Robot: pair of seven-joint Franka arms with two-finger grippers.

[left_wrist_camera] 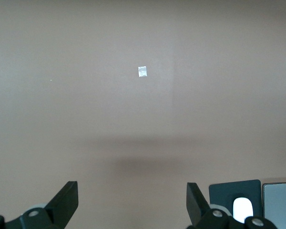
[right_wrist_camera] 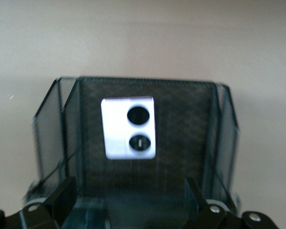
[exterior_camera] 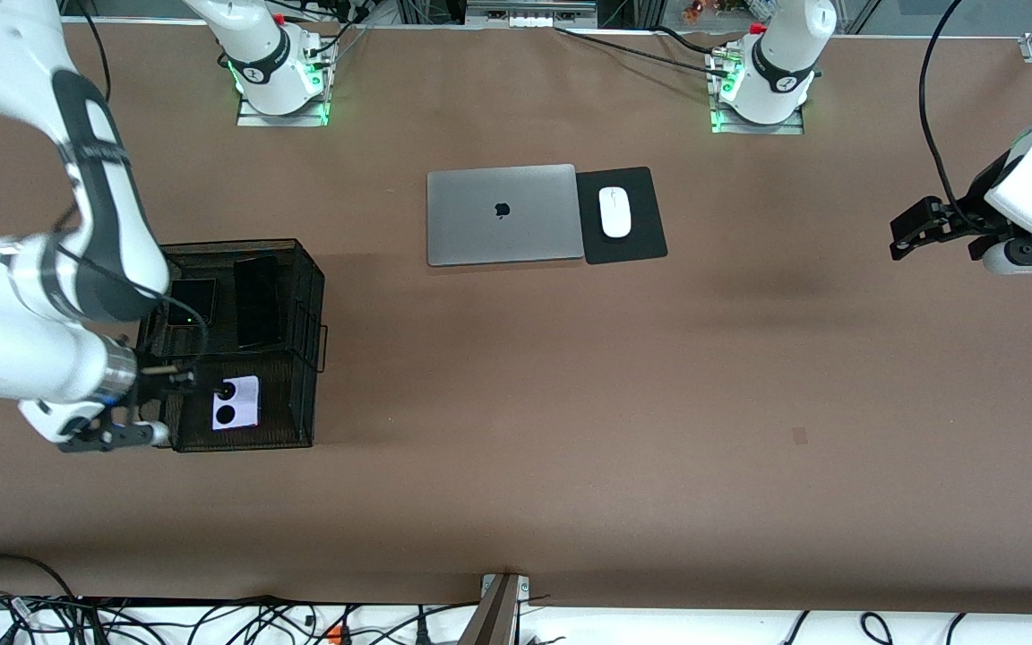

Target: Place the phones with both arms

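All three phones are seen in the black mesh basket (exterior_camera: 305,296) at the right arm's end of the table (exterior_camera: 516,403). The pale lilac-white phone (exterior_camera: 236,402) lies flat in the compartment nearest the front camera, two black camera circles up. The long black slab (exterior_camera: 258,300) is in a compartment farther from the camera, with the squarish black folded phone (exterior_camera: 192,301) beside it, toward the right arm's end; the folded one is partly covered by the arm, so its exact seat can't be told for sure.

Right gripper (exterior_camera: 108,434) is moving high above the basket's edge, toward the right arm's end of the table. In the right wrist view its fingers (right_wrist_camera: 62,195) are spread wide with nothing between them, and the lilac-white phone (right_wrist_camera: 129,128) is seen on the mesh floor of the basket (right_wrist_camera: 224,133).

Left gripper (exterior_camera: 906,235) is parked over bare table at the left arm's end; that arm waits. Its fingers (left_wrist_camera: 66,200) are spread wide and hold nothing.

A closed silver laptop (exterior_camera: 500,215) is set mid-table toward the bases, touching a black mouse pad (exterior_camera: 641,219) with a white mouse (exterior_camera: 614,212) on it. A small pale marker (left_wrist_camera: 142,71) is seen on the table in the left wrist view.
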